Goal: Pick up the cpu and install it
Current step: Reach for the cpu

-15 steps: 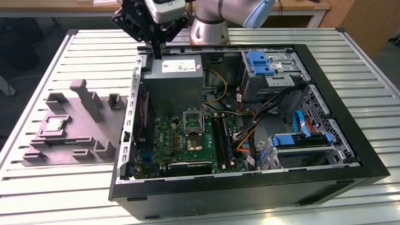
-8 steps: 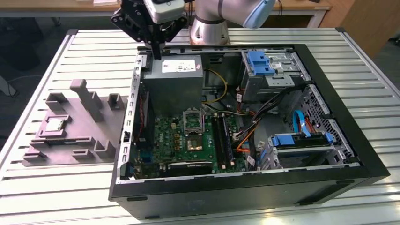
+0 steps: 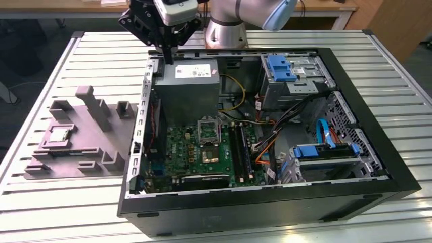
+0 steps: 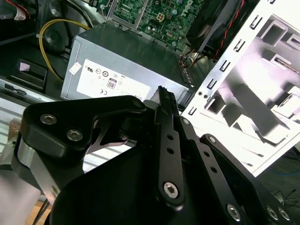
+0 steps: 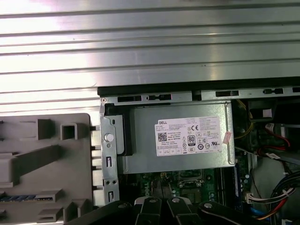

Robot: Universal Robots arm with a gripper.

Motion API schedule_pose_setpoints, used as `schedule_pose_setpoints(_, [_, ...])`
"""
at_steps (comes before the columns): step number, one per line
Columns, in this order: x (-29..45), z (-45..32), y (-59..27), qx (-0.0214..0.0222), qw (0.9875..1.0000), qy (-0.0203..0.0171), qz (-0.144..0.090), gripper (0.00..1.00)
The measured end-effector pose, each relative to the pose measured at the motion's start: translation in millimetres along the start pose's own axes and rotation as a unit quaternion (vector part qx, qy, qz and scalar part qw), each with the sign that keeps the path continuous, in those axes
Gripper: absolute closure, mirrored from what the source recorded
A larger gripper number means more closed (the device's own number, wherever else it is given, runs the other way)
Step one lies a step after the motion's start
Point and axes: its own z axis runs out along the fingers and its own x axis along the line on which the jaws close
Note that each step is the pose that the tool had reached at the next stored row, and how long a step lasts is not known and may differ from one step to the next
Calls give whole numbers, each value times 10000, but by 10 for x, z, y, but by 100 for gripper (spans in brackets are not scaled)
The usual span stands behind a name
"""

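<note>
One cpu point(image 3: 59, 134) sits in a recess of the grey block point(image 3: 76, 155) on the table point(image 3: 40, 202), beside the open case point(image 3: 270, 208) — which holds a motherboard point(image 3: 202, 147) and grey box point(image 3: 185, 93). The gripper point(image 3: 169, 58) hangs over that box, jaws pressed together, empty; the first wrist view shows its label point(image 5: 188, 136).

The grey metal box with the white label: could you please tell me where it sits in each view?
Exterior view: the grey metal box stands in the case's far corner, at the exterior view's left, near the gripper.
Second wrist view: the box lies between the gripper and the green circuit board.
First wrist view: the box, label facing the camera, beside the case's rim.
Shared landmark: the green circuit board.
</note>
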Motion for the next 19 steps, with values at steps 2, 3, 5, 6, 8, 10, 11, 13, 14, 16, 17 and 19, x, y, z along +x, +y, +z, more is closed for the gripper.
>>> schedule_pose_setpoints(2, [6, 1, 0, 0, 10000, 0, 0, 89])
schedule_pose_setpoints(3, [8, 1, -1, 0, 10000, 0, 0, 89])
schedule_pose_setpoints(5, [12, 1, -1, 0, 10000, 0, 0, 89])
schedule_pose_setpoints(6, [13, 2, -1, 0, 10000, 0, 0, 89])
schedule_pose_setpoints(8, [15, 2, -1, 0, 10000, 0, 0, 89])
schedule_pose_setpoints(10, [17, 2, -1, 0, 10000, 0, 0, 89])
schedule_pose_setpoints(11, [21, 2, -2, 0, 10000, 0, 1, 89])
schedule_pose_setpoints(13, [28, 2, -2, 0, 10000, 0, 0, 89])
schedule_pose_setpoints(14, [33, 2, -3, 0, 10000, 0, 0, 89])
schedule_pose_setpoints(16, [36, 2, -3, 0, 10000, 0, 0, 89])
schedule_pose_setpoints(17, [40, 2, -3, 0, 10000, 0, 0, 89])
schedule_pose_setpoints(19, [43, 2, -3, 0, 10000, 0, 0, 89])
